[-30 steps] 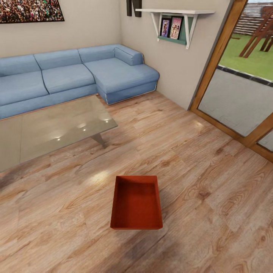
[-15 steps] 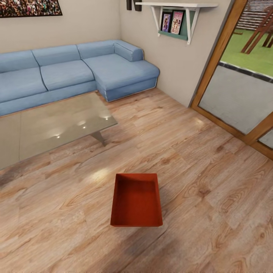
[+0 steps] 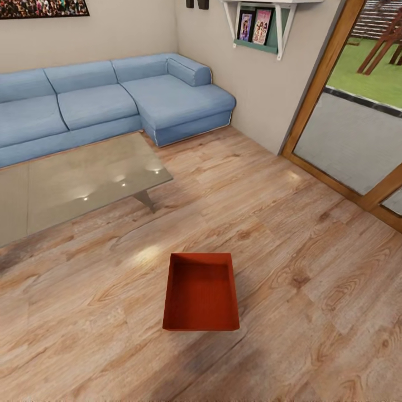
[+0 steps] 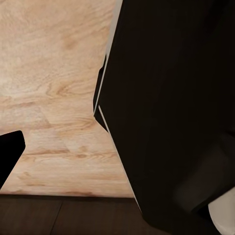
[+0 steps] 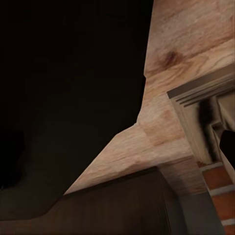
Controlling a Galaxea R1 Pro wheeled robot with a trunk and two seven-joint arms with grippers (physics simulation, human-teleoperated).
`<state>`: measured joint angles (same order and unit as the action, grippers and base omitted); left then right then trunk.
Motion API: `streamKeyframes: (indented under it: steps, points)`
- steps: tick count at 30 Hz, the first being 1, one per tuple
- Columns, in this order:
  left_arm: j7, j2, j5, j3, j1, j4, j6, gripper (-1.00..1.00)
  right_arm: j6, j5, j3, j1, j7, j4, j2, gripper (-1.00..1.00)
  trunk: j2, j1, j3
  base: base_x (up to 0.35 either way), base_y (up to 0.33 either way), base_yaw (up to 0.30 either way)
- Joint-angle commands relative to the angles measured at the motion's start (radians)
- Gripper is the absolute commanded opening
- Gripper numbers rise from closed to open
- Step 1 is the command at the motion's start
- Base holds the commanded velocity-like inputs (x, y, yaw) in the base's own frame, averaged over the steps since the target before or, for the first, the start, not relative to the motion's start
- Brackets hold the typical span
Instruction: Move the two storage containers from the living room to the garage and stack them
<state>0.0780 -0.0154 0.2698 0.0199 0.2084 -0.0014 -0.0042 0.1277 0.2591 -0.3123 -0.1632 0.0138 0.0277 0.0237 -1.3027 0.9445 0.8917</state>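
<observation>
One red-orange storage container [image 3: 201,293] stands open-topped and empty on the light wood planks of the living room, low in the middle of the head view. The garage and its floor are out of view. In the left wrist view a dark fingertip [image 4: 9,156] shows against wood planks, beside the robot's black body [image 4: 171,112]. In the right wrist view a small dark fingertip [image 5: 228,147] shows next to a pale fireplace surround [image 5: 200,122]. Both wrist views show the jaws open.
A glass coffee table [image 3: 78,181] stands left of and beyond the container. A blue sectional sofa [image 3: 111,106] lines the far wall. Wood-framed glass doors [image 3: 357,128] run along the right, and a wall shelf [image 3: 262,25] hangs above the corner.
The whole head view has shifted: sofa, shelf and wall picture sit higher in the frame, so the camera moved. The container lies where it was on the planks.
</observation>
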Motion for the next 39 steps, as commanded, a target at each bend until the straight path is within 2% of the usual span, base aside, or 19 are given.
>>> streamKeyframes:
  steps: [1,24,39]
  points:
    - [0.002,0.0,0.003,0.002,0.0,0.0,0.0,1.0,0.006,0.008,-0.008,-0.001,0.001,0.003,0.0,1.0,0.0,0.0,0.001,0.0,0.0,0.0]
    - [-0.006,0.01,0.001,0.002,0.0,0.0,0.0,1.0,0.006,0.009,-0.01,-0.001,0.007,0.003,0.004,1.0,0.0,0.0,0.001,0.0,0.0,0.0]
    - [-0.009,0.008,0.003,0.002,0.0,0.0,0.0,1.0,0.006,0.009,-0.008,-0.001,0.008,0.003,0.005,1.0,-0.105,0.057,0.048,0.0,0.0,0.0]
